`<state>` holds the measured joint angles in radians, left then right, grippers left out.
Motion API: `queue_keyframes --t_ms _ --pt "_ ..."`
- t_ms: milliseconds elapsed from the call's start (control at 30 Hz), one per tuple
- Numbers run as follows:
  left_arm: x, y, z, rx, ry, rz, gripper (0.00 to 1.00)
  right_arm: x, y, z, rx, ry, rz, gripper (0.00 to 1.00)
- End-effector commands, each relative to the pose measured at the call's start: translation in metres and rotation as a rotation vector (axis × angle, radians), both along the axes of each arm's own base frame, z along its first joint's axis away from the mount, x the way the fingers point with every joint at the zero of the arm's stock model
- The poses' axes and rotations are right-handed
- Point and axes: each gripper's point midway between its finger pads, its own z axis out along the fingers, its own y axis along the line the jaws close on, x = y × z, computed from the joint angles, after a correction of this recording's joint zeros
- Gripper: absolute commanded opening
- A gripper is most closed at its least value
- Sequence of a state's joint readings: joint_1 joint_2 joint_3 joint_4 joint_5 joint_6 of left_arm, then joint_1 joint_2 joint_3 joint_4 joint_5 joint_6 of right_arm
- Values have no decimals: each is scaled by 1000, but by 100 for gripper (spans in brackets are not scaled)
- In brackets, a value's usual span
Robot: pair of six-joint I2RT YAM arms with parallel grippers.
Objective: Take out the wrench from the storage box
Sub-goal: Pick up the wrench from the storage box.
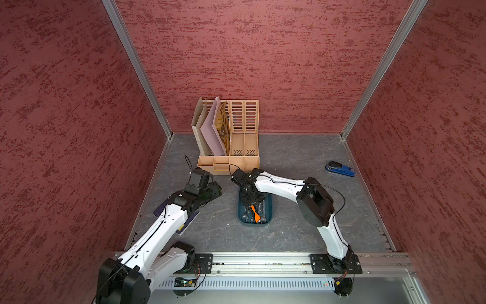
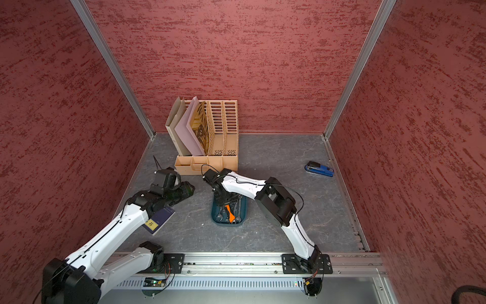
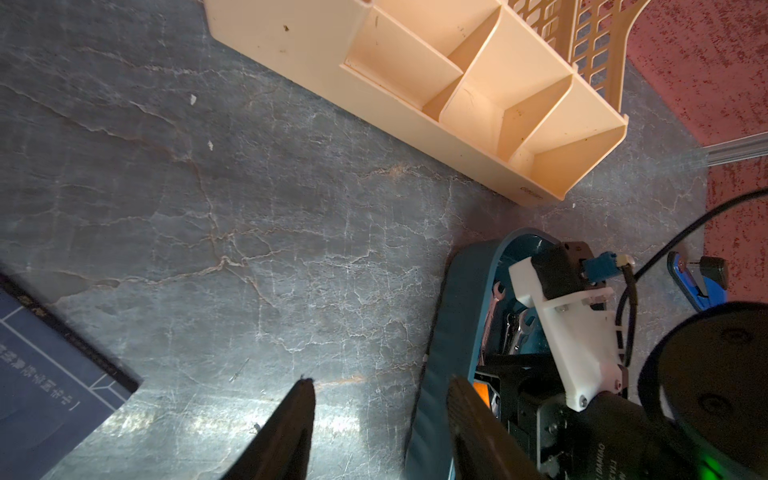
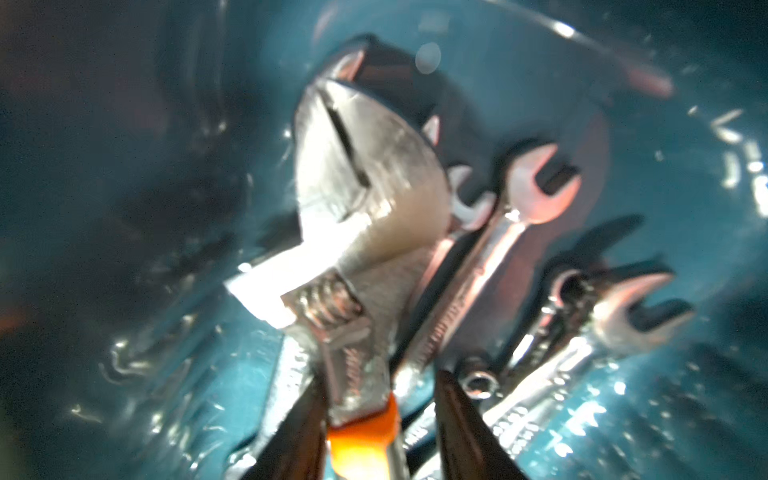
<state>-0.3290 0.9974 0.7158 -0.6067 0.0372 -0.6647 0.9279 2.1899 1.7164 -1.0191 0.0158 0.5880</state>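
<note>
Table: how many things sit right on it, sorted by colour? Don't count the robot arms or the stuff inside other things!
Beige: 1, the file organizer
Teal: 1, the storage box
Bright blue: 1, the stapler
Dark blue: 1, the book
Total: 4

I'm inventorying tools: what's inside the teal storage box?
Inside the storage box: an orange-handled adjustable wrench and several silver open-end spanners, piled together. The right tool straddles the wrench; whatever lies beneath the pile is covered.
</note>
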Motion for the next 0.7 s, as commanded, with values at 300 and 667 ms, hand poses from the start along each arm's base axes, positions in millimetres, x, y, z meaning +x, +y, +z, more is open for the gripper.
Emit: queue_keyframes --t_ms 300,667 --pt "-2 4 -4 -3 9 10 55 7 3 38 4 -59 42 19" --pt "-4 6 1 -17 3 26 56 25 -20 128 106 -179 -19 16"
